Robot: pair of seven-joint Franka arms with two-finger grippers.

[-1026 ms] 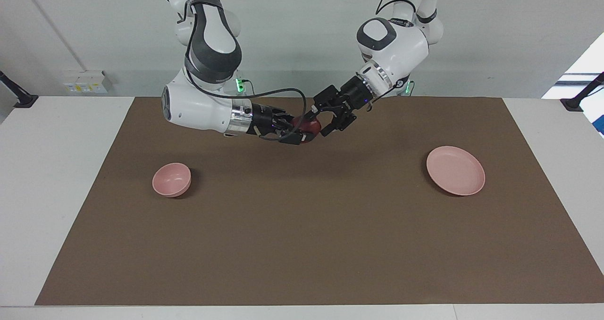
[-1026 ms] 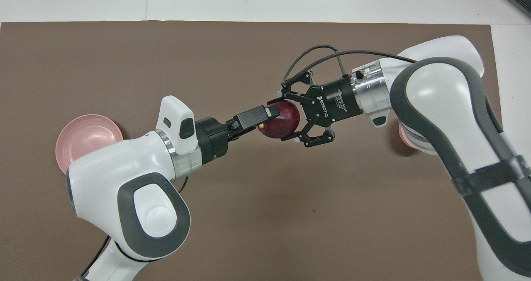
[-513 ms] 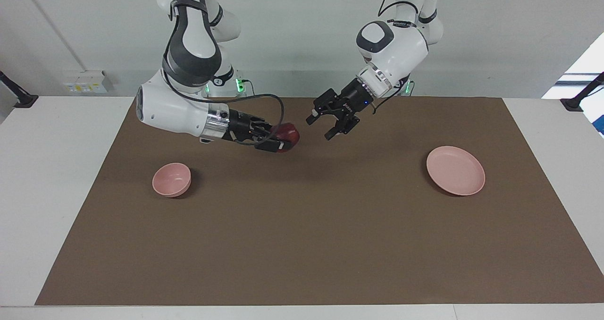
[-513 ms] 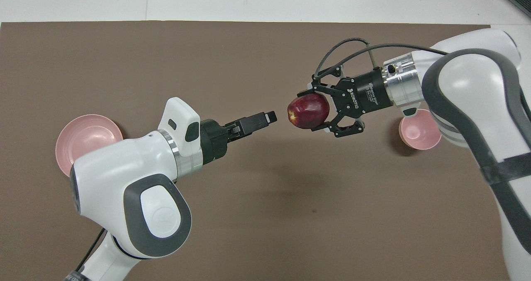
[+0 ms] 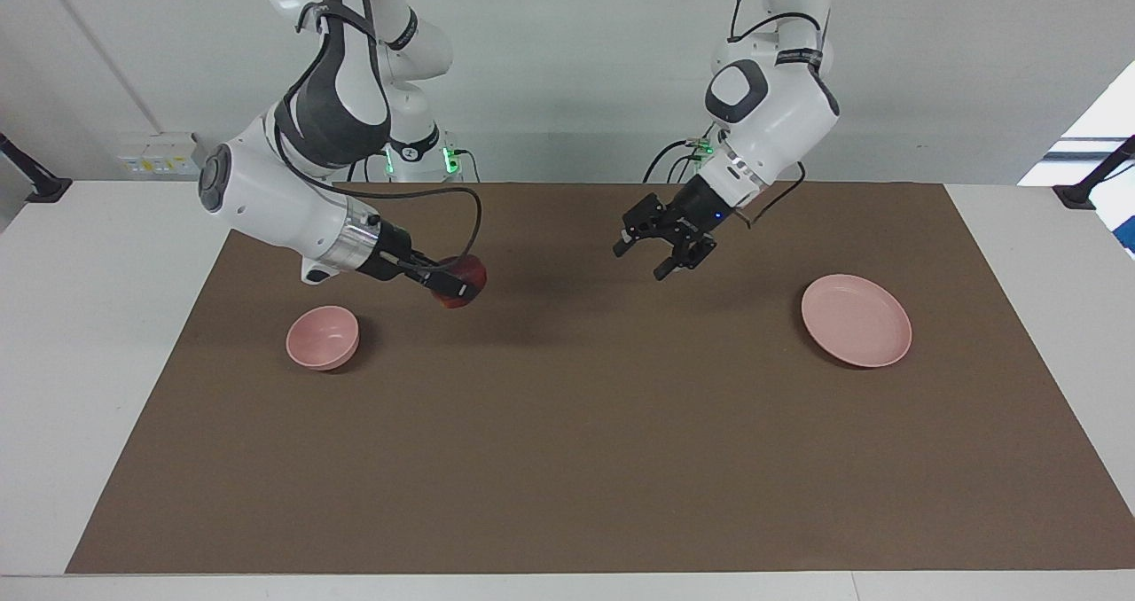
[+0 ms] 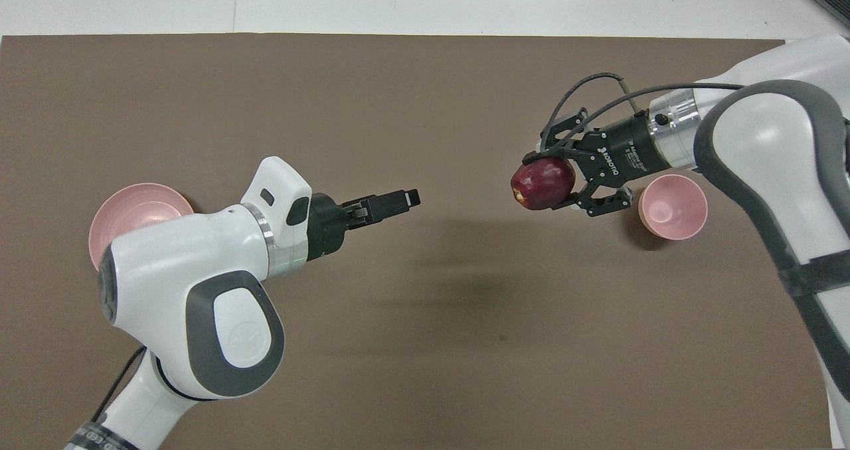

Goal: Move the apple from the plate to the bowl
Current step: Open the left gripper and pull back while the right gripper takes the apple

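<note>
My right gripper [image 5: 457, 287] is shut on the dark red apple [image 5: 471, 274] and holds it in the air over the brown mat, beside the small deep pink bowl [image 5: 322, 337] and toward the table's middle. The overhead view shows the same: right gripper [image 6: 543, 186], apple [image 6: 538, 180], bowl [image 6: 672, 206]. My left gripper [image 5: 660, 252] is open and empty, raised over the mat between the middle and the flat pink plate [image 5: 856, 320]. It also shows in the overhead view [image 6: 402, 200]. The plate [image 6: 133, 218] has nothing on it and is partly hidden there by the left arm.
A brown mat [image 5: 567, 459] covers most of the white table [image 5: 106, 317]. Bowl and plate stand at the two ends of the mat, the bowl at the right arm's end.
The two grippers met at the apple a second ago. The left gripper was already open and drew back toward the plate. The right gripper carried the apple toward the bowl and lower.
</note>
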